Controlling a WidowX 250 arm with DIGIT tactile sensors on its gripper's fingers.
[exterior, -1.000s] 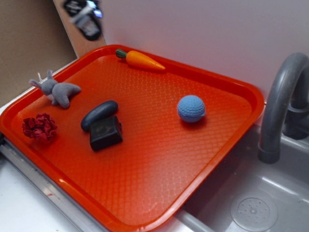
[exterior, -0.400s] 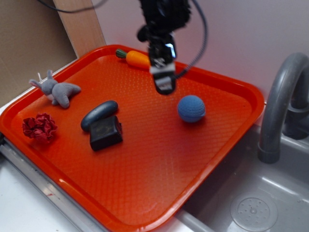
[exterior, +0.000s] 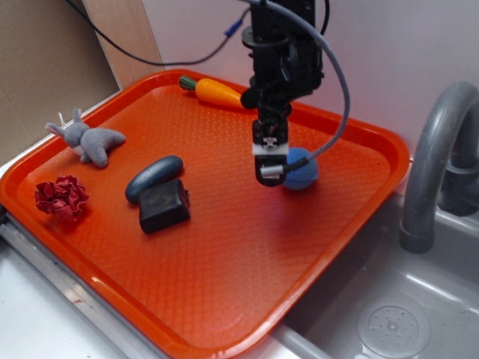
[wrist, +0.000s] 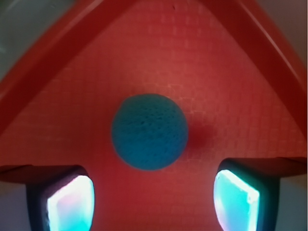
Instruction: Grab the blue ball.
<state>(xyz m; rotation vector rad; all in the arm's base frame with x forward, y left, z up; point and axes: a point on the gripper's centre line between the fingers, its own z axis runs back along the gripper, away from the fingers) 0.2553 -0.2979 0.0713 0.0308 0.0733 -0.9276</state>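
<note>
The blue ball (exterior: 303, 169) lies on the right half of the orange tray (exterior: 224, 299), partly hidden behind my gripper (exterior: 272, 176), which hangs just to its left, low over the tray. In the wrist view the ball (wrist: 149, 131) sits centred just ahead of the fingertips, not between them. My gripper (wrist: 154, 202) is open, its two pale fingers (wrist: 72, 202) wide apart with only bare tray between them.
On the tray are a toy carrot (exterior: 217, 91) at the back, a grey plush bunny (exterior: 90, 140), a red crumpled ball (exterior: 61, 197), a dark slate-blue capsule (exterior: 153, 178) and a black block (exterior: 163, 204). A grey faucet (exterior: 438, 149) and sink (exterior: 389, 314) lie right.
The arm swung in from the upper left and came down over the tray, ending close beside the blue ball. The ball and the other objects have not moved.
</note>
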